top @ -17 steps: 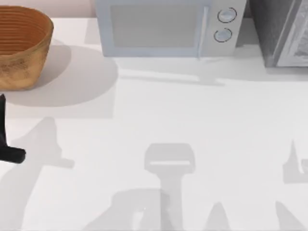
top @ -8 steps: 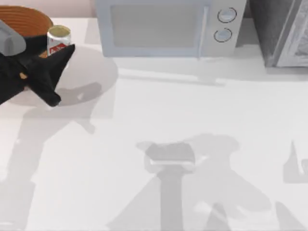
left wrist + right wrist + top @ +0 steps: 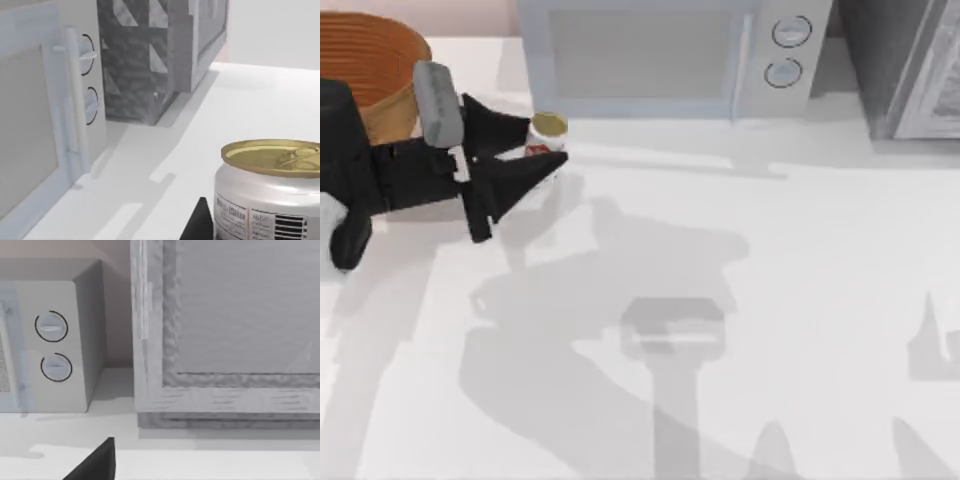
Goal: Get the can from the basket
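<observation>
White table (image 3: 770, 250) carries a pale grey microwave (image 3: 665, 55) at the back and a round orange-brown wicker basket (image 3: 380, 60) at far left. Left gripper (image 3: 525, 150) is closed on the small silver red-labelled can (image 3: 548, 135) (gold top up), right of the basket, in front of the microwave.

left hand (image 3: 525, 150) clamped, outstretched rightward

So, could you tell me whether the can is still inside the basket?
No: in the top view the can sits between the left gripper's fingers, out past the basket and in front of the microwave.
</observation>
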{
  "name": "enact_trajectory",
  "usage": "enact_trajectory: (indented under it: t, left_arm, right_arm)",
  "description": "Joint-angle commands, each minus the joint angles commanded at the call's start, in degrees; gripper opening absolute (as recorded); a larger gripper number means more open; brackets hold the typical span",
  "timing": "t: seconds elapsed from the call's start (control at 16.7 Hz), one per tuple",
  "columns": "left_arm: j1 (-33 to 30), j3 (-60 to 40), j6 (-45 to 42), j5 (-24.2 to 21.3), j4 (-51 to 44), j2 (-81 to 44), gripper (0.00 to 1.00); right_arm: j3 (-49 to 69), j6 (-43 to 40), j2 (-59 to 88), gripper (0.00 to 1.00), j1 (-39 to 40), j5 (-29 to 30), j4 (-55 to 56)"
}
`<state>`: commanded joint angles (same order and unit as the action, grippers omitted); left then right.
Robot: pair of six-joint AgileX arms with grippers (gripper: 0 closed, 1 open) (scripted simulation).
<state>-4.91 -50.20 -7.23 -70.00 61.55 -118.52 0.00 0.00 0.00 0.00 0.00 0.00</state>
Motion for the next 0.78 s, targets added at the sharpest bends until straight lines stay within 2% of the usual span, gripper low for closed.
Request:
enact_trajectory:
  t: [0.18,0.36,0.54,0.78]
  left_arm:
    - [-0.36,-5.38,-0.71,-8.65,5.89,-12.18,0.0]
    - [-0.6,-9.05,-1.18,-14.72,9.76,-20.37,0.0]
    - [-0.68,-10.51,-1.36,-17.15,11.24,-23.55,0.0]
    - [-0.68,-10.51,-1.36,-17.15,11.24,-23.55,0.0]
  right_arm:
    - [0.0,0.0,0.0,1.0,0.0,0.0,0.0]
    - [0.0,0.0,0.0,1.0,0.0,0.0,0.0]
    - [0.0,0.0,0.0,1.0,0.0,0.0,0.0]
    - [0.0,0.0,0.0,1.0,0.0,0.0,0.0]
